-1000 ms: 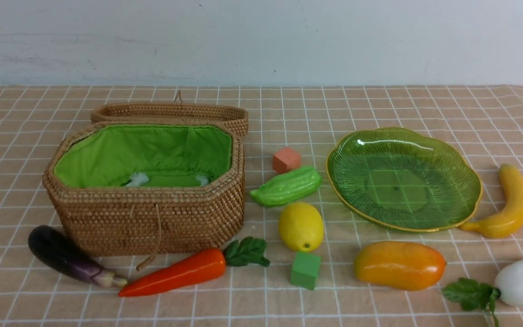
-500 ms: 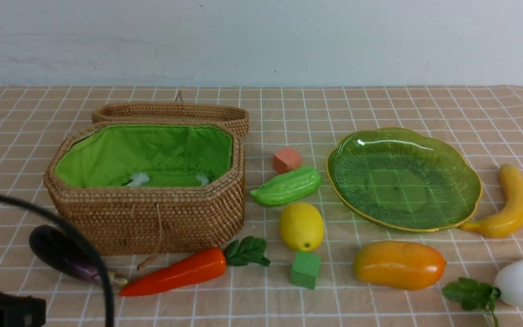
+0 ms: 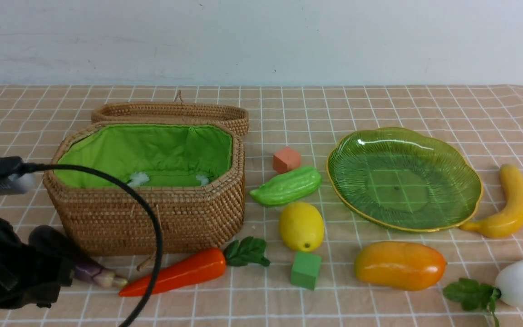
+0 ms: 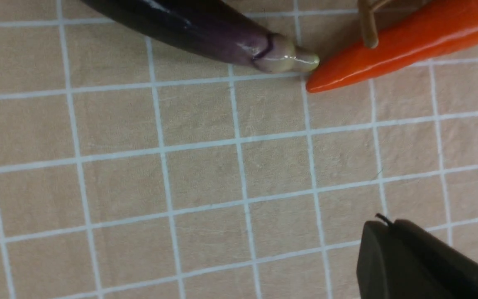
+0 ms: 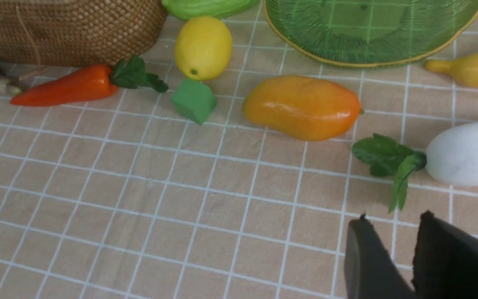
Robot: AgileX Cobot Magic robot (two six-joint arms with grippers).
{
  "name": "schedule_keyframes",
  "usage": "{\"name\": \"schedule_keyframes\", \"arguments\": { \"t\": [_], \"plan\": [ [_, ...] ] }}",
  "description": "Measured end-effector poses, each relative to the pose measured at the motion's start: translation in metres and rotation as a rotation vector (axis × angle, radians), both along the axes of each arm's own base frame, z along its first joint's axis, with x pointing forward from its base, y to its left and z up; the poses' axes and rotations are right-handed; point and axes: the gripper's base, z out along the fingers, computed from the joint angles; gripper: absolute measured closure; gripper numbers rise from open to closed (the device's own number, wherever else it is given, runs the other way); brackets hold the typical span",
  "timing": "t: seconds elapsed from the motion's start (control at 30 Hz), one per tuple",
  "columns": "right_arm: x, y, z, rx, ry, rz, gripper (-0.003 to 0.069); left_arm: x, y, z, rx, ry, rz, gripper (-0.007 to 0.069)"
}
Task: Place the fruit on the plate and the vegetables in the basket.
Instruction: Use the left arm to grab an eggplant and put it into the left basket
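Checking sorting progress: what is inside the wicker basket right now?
Inside the basket only the green lining and two small white tufts show, nothing else. The floor nearest the camera is hidden behind the front wall.

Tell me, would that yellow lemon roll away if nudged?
Probably: the lemon is rounded and lies on flat cloth, so a nudge could roll it. Its glossy skin looks slippery and hard, so likely stiff, not squashy.
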Motion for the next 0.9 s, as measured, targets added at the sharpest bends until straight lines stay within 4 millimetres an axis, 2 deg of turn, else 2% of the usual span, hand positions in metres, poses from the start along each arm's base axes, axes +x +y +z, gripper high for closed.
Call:
{"name": "schedule_keyframes", "arguments": {
  "t": [0.1, 0.17, 0.33, 0.4, 0.47, 0.53, 0.6, 0.63, 0.67, 0.77, 0.87, 0.9],
  "plan": [
    [0.002, 0.000, 0.002, -0.005, -0.037, 0.000, 0.0467, 0.001, -0.001, -0.001, -0.009, 0.002, -0.014, 0.0638],
    [0.003, 0.000, 0.003, -0.017, -0.054, 0.008, 0.0467, 0.001, 0.000, 0.000, -0.039, 0.011, 0.062, 0.0638],
    [0.003, 0.000, 0.004, -0.045, -0.073, 0.027, 0.0467, 0.010, 0.022, 0.000, -0.048, -0.028, 0.303, 0.0638],
    [0.003, 0.000, 0.004, -0.047, -0.074, 0.029, 0.0465, 0.015, 0.032, -0.003, -0.042, -0.033, 0.358, 0.0638],
    [0.003, 0.000, 0.004, -0.047, -0.074, 0.030, 0.0463, 0.017, 0.034, -0.006, -0.024, -0.031, 0.336, 0.0638],
    [0.003, 0.000, 0.004, -0.047, -0.075, 0.030, 0.0463, 0.021, 0.032, -0.010, -0.003, -0.032, 0.263, 0.0638],
    [0.003, 0.000, 0.004, -0.046, -0.081, 0.029, 0.0463, 0.027, 0.019, -0.016, 0.059, -0.050, 0.027, 0.0638],
    [0.003, 0.000, 0.004, -0.046, -0.082, 0.029, 0.0463, 0.027, 0.017, -0.016, 0.056, -0.047, 0.022, 0.0638],
    [0.003, 0.000, 0.005, -0.045, -0.085, 0.028, 0.0461, 0.029, 0.005, -0.021, 0.114, -0.058, -0.173, 0.0638],
    [0.004, 0.000, 0.005, -0.044, -0.090, 0.028, 0.0459, 0.030, -0.016, -0.033, 0.241, -0.056, -0.553, 0.0638],
    [0.004, 0.000, 0.005, -0.045, -0.090, 0.028, 0.0459, 0.028, -0.024, -0.042, 0.357, -0.035, -0.841, 0.0618],
    [0.004, -0.001, 0.005, -0.048, -0.090, 0.027, 0.0457, 0.027, -0.026, -0.046, 0.414, -0.027, -0.959, 0.0588]
  ]
}}
